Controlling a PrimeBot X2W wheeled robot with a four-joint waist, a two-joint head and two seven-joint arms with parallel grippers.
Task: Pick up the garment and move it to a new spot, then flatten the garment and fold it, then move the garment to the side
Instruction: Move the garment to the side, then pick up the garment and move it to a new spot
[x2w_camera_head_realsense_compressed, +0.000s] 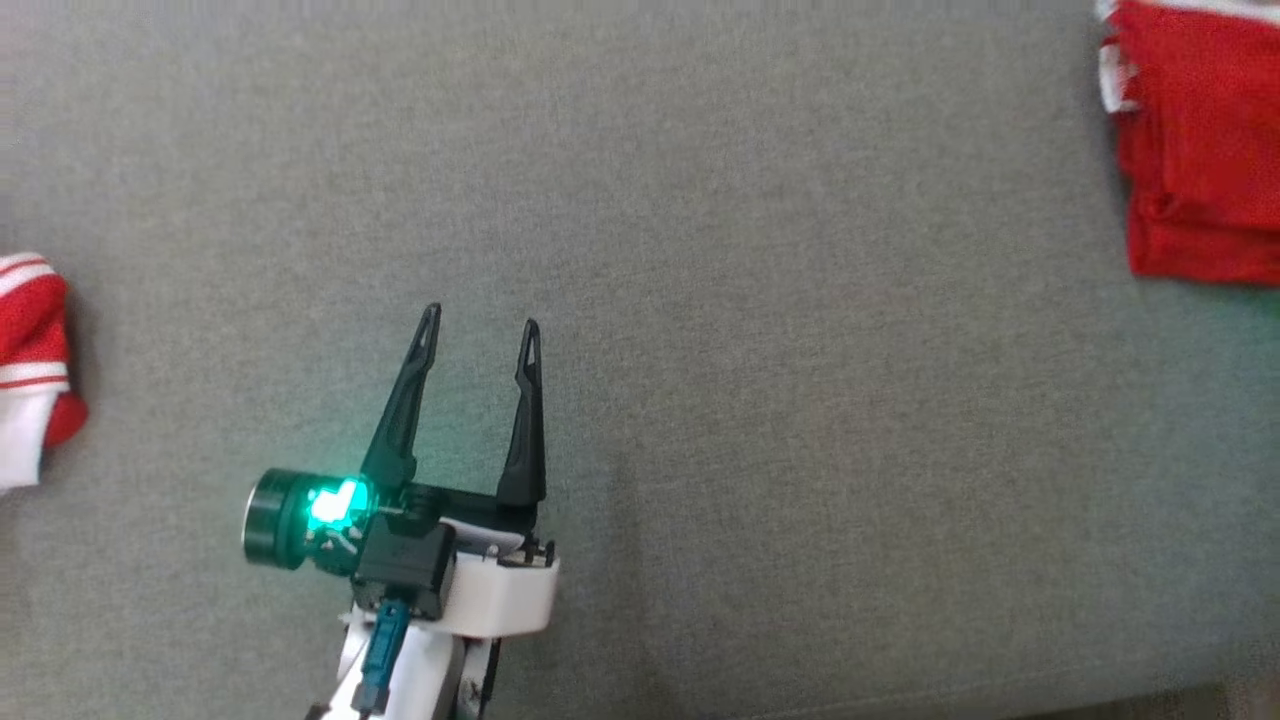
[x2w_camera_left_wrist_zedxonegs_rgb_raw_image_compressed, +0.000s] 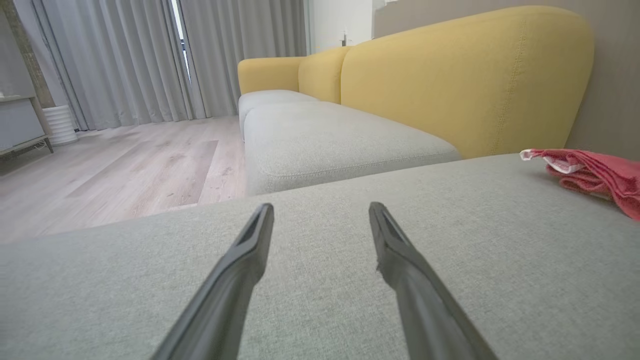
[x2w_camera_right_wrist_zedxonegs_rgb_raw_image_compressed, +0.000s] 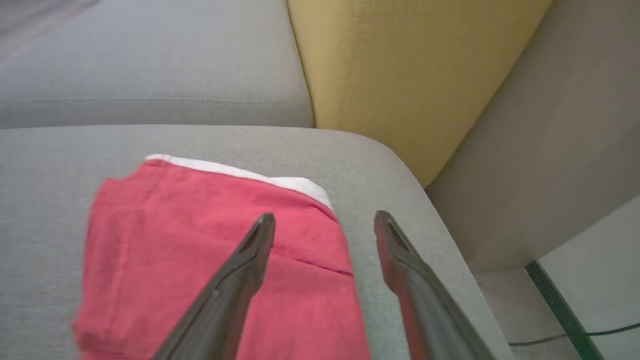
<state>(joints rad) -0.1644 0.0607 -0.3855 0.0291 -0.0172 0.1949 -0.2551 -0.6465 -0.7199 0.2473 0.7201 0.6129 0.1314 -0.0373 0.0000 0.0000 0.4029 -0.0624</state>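
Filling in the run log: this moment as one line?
left gripper: open, empty, over grey cushion | right gripper: open, empty, aimed at folded red garment | garment: near cushion corner

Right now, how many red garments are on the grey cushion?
2. A folded red garment lies at the head view's upper right; a red-and-white garment at its left edge, partly cut off. Others may lie out of frame.

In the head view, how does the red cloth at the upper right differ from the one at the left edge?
The right cloth lies flat in folded layers; the left cloth is bunched up. The right cloth is mostly plain red with a little white trim; the left cloth has white stripes and a white end. Both are red and white and rest on the grey cushion.
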